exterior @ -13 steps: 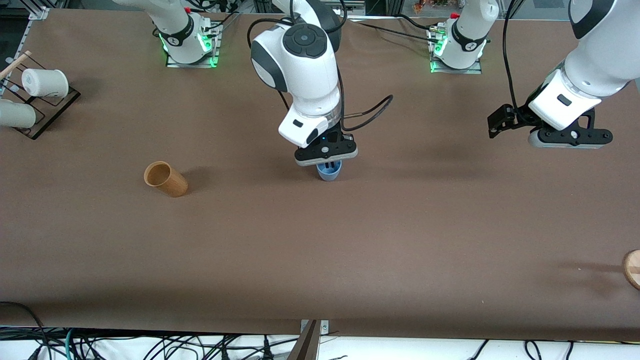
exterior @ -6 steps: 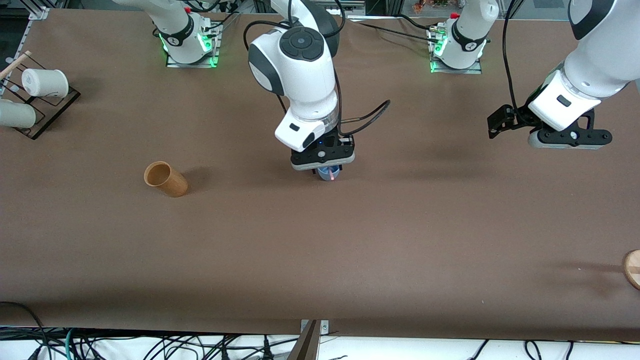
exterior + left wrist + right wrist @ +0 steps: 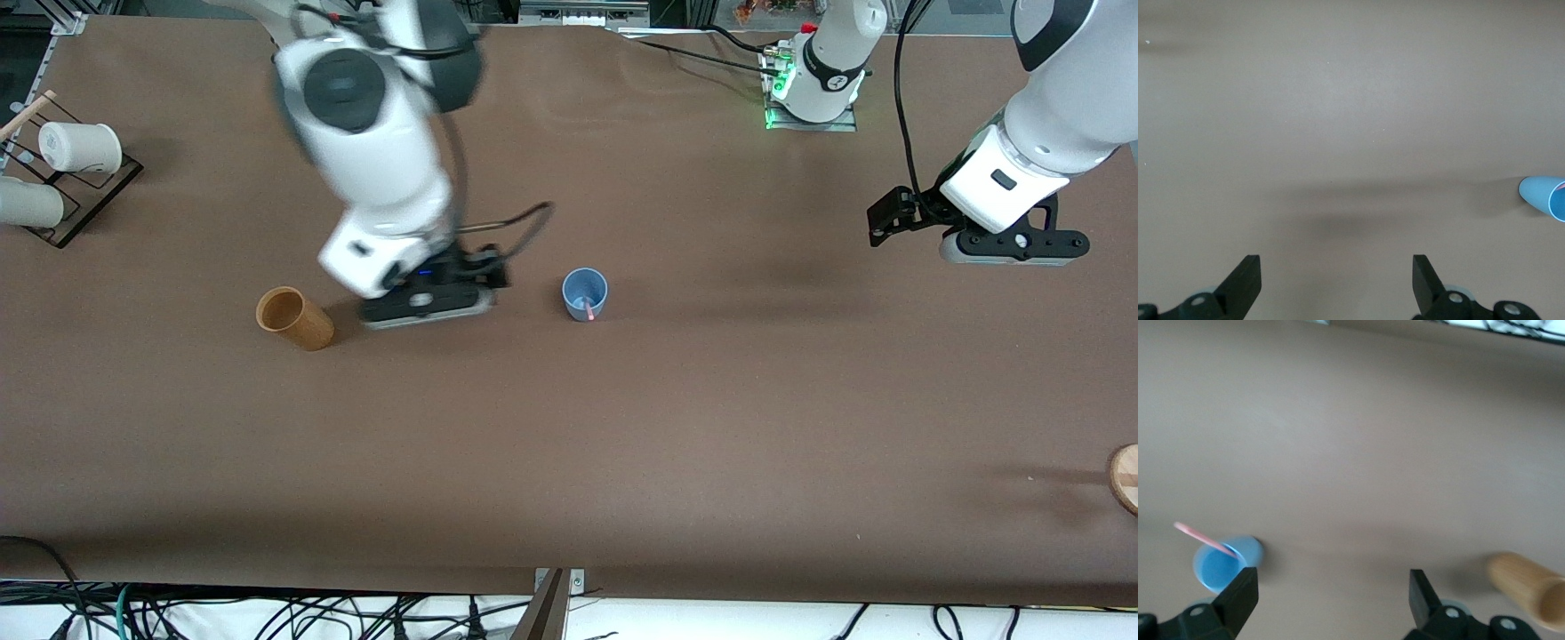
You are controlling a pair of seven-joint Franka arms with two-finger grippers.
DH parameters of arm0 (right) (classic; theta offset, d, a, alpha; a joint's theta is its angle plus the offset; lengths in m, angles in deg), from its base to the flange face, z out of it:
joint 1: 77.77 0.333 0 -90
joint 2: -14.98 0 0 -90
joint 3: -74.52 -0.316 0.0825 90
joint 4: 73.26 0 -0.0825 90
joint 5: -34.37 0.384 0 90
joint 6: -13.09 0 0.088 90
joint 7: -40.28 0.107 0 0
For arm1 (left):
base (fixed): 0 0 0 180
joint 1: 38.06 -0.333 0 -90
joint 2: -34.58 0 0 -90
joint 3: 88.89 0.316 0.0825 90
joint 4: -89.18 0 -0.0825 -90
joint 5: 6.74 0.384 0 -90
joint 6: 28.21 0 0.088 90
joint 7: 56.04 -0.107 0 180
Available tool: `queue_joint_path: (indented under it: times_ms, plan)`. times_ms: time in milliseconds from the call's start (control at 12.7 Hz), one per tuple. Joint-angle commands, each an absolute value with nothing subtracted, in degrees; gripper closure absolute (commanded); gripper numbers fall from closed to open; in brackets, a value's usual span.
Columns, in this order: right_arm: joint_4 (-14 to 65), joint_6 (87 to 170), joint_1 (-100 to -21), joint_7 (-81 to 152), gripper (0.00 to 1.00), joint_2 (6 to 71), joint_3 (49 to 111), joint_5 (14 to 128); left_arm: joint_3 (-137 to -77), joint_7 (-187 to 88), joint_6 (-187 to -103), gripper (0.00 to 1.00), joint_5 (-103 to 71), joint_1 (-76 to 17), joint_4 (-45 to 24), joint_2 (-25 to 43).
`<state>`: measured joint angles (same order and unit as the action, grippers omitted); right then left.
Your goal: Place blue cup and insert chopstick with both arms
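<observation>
Blue cup [image 3: 584,292] upright mid-table, chopstick [image 3: 587,309] leaning inside, pink tip up. Right gripper [image 3: 427,307] empty, fingers spread, over table between blue cup and tan cup [image 3: 294,318]. Left gripper [image 3: 1013,246] waits, fingers spread, over left arm's end. No readable writing, possibly too blurred.

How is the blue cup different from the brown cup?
The blue cup is light blue; the brown cup is tan, like wood. The blue cup has a chopstick with a pinkish tip in it; nothing shows in the brown cup. The blue cup stands mid-table; the brown cup stands toward the right arm's end, beside the right gripper. Both stand upright with open mouths and no handle.
</observation>
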<state>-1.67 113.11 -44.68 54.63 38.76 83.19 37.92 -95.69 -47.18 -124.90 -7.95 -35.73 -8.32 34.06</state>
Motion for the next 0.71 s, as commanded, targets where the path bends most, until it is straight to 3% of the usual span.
queue_joint_path:
  times_ms: [0, 395, 632]
  plan:
    - [12.67, 108.92, -58.2, 42.52, 0.0, 25.38, 76.39, 39.64, -95.57, -49.44, -124.72, 0.0, -9.29, -36.22, -8.11, 34.23]
    - [19.98, 103.18, -66.68, 30.01, 0.0, 15.17, 76.27, 36.04, -95.57, -49.44, -124.72, 0.0, -9.29, -36.3, -8.11, 34.14]
    - [20.7, 103.18, -67.3, 30.52, 0.0, 14.19, 76.27, 36.12, -95.57, -49.53, -124.72, 0.0, -9.29, -36.48, -8.03, 34.06]
